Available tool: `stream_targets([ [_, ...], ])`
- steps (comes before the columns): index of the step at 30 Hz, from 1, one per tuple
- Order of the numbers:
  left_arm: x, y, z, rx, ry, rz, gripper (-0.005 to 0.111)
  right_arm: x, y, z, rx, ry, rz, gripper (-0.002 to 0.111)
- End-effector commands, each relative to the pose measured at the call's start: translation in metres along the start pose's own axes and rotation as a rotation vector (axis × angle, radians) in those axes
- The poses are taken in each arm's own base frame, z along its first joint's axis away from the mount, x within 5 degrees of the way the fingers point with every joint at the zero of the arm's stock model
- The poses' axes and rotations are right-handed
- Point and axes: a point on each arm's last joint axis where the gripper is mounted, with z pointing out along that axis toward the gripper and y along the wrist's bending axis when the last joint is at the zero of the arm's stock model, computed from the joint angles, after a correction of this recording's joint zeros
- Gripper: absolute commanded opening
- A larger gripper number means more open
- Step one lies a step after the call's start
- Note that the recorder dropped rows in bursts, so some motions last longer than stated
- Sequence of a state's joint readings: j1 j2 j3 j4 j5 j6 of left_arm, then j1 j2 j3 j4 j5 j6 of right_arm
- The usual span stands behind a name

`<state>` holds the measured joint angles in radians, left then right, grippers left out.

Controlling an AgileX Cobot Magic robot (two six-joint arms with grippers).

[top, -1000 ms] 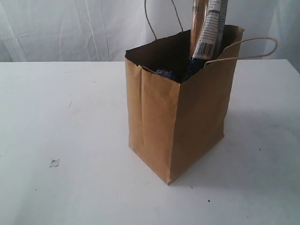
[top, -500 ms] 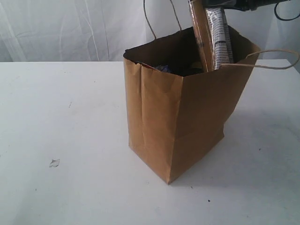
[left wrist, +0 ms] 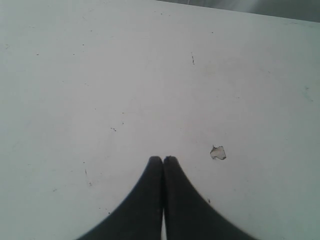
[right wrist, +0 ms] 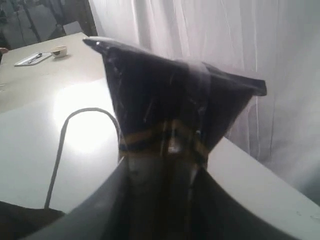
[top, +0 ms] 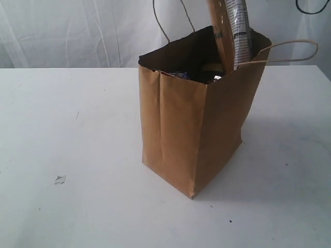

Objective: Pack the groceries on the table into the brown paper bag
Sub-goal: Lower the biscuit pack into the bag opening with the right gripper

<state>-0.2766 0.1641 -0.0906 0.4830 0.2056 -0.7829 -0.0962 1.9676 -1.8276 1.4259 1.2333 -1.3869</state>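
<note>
Two twisted loop handles top the kraft brown paper bag (top: 191, 129), which stands upright mid-surface (top: 77, 129). The long dark-blue-and-cream packet (top: 239, 31) pokes nearly upright from its far corner.

Left wrist view: the left jaws are pressed together, empty, near a white crumb (left wrist: 217, 152).

Right wrist view: the right jaws clamp the packet's glossy dark body below its flared, crimped end.
</note>
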Motion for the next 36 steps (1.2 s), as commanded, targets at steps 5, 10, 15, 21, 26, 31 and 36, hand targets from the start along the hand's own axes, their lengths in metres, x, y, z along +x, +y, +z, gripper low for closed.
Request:
stream_targets([
  [5,0.002,0.000,0.000,0.004,0.000,0.002,0.000,0.013,0.002,0.004,-0.003,0.009,0.006,0.000],
  [10,0.002,0.000,0.000,0.004,0.000,0.002,0.000,0.023,0.010,0.019,-0.043,0.034,0.023,0.000],
  [15,0.002,0.000,0.000,0.004,0.000,0.002,0.000,0.025,0.012,0.023,-0.052,0.052,0.038,0.000],
  [21,0.002,0.000,0.000,0.004,0.000,0.002,0.000,0.031,0.012,0.023,-0.043,0.111,0.044,0.005],
  [26,0.002,0.000,0.000,0.004,0.000,0.002,0.000,0.035,0.013,0.025,-0.042,0.161,0.037,0.023],
  [31,0.002,0.000,0.000,0.004,0.000,0.002,0.000,0.035,0.013,0.025,-0.042,0.161,0.057,0.038],
  [36,0.002,0.000,0.000,0.004,0.000,0.002,0.000,0.038,0.013,0.026,-0.032,0.195,0.122,0.049],
])
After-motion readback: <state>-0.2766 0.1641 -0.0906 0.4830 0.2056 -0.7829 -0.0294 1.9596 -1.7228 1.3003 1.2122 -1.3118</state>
